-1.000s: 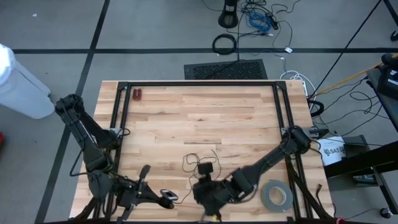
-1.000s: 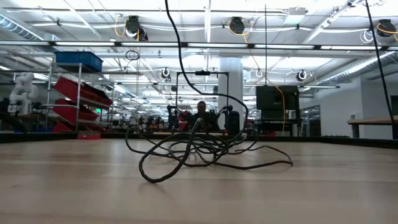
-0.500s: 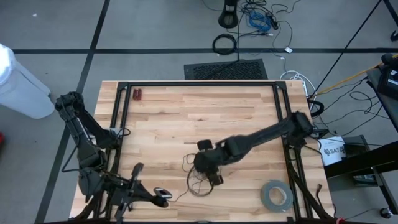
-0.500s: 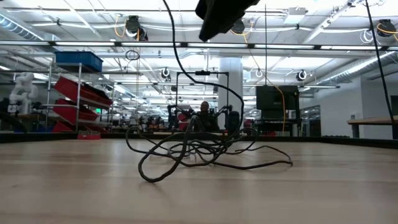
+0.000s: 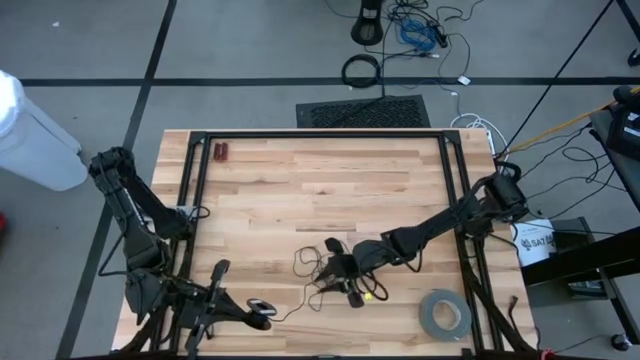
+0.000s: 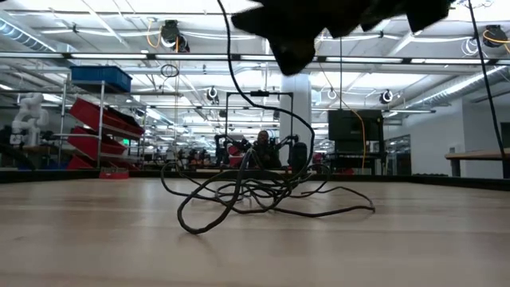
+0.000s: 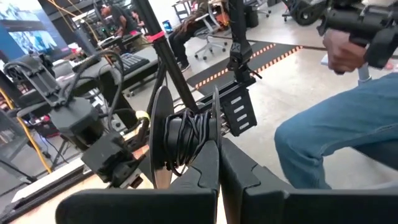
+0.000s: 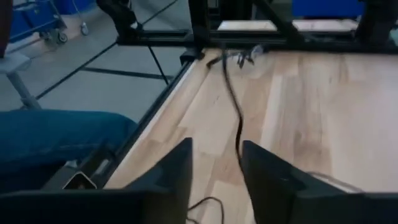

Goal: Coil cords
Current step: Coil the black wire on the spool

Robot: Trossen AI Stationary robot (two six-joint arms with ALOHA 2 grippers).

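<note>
The cords are one thin black cord. Most of it lies as a loose tangle [image 5: 312,270] [image 6: 247,191] on the wooden table, near its front middle. A wound part [image 7: 182,140] sits at the tips of my left gripper [image 5: 264,314] [image 7: 217,163], which is shut and raised by the table's near-left corner. My right gripper [image 5: 336,270] [image 8: 215,180] hovers over the tangle, pointing toward the table's left, fingers apart. One strand [image 8: 236,118] runs along the table in front of its gap. In the low view it is a dark blur [image 6: 296,38] above the tangle. My left gripper is shut at the wound black bundle [image 7: 194,157], which stands between two grey discs just past the fingertips. The fingers lie about level and hide the place of contact. From there a strand [image 6: 227,56] drops slack to the tangle on the table.
A grey tape roll [image 5: 444,313] lies near the front right. A small red thing [image 5: 221,152] sits at the far left. Black frame rails [image 5: 320,133] border the table. A seated person in jeans [image 7: 336,140] is beside the table.
My right arm has stretched out from the table's right edge. Its gripper rose, swung toward the far edge over the tangle, then sank a little, tipping from pointing down to nearly level, facing the table's left. The tangle has kept its place.
</note>
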